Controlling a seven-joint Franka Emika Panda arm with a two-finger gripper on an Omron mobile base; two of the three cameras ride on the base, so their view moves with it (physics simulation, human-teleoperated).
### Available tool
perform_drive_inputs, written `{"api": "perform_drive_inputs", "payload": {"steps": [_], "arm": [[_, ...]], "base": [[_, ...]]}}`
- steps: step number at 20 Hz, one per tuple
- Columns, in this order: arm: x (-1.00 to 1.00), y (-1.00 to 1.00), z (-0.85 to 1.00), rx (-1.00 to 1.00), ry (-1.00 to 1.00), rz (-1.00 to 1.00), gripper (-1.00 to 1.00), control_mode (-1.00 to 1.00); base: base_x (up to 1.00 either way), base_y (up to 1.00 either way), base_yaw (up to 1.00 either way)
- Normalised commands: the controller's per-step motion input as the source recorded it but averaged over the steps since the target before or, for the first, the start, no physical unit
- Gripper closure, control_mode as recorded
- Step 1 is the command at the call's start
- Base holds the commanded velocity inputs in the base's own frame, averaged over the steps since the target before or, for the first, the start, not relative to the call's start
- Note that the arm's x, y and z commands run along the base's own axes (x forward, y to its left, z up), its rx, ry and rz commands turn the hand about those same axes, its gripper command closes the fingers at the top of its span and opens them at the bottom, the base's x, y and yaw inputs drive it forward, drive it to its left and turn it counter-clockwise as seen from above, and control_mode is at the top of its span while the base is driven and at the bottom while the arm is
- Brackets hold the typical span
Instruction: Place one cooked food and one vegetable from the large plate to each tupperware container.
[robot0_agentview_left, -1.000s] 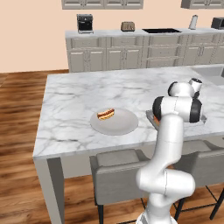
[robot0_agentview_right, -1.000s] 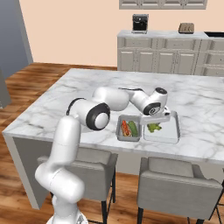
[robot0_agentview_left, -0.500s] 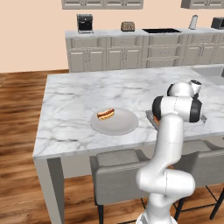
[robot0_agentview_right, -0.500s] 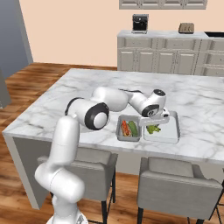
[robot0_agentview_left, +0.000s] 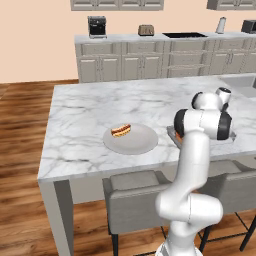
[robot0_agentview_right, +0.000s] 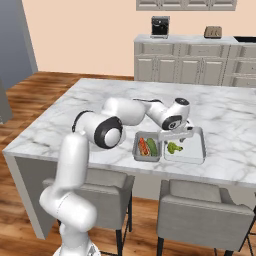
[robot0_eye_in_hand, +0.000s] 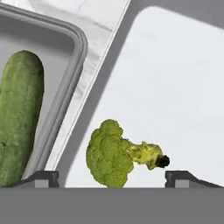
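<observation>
With green broccoli (robot0_eye_in_hand: 114, 154) lying in the right grey tray (robot0_agentview_right: 197, 154), we're hovering our gripper (robot0_eye_in_hand: 111, 176) spread apart; hot dog (robot0_agentview_left: 121, 130) remaining.

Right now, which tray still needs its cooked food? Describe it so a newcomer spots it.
On the marble island, two grey trays sit side by side near the front edge, under the gripper. It is the wider tray, holding only a broccoli floret; its neighbour already holds a hot dog and a cucumber.

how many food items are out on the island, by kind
Bun hot dogs: 2, one on the round pale plate, one in the left grey tray
Green cucumber: 1
Green broccoli floret: 1
Total: 4
</observation>
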Motion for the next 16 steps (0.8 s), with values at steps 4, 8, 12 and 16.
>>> {"api": "perform_drive_inputs", "payload": {"steps": [4,8,12,16], "arm": [[-0.45,0.47,0.64,0.08,-0.01,-0.16,-1.0,-1.0],[-0.37,0.98,0.78,0.0,-0.05,-0.11,-1.0,-1.0],[-0.04,1.0,0.56,-0.03,0.0,-0.18,-1.0,-1.0],[0.03,1.0,0.09,0.04,-0.05,-0.38,-1.0,-1.0]], "base": [[0.0,0.0,0.0],[0.0,0.0,0.0],[0.0,0.0,0.0],[0.0,0.0,0.0]]}}
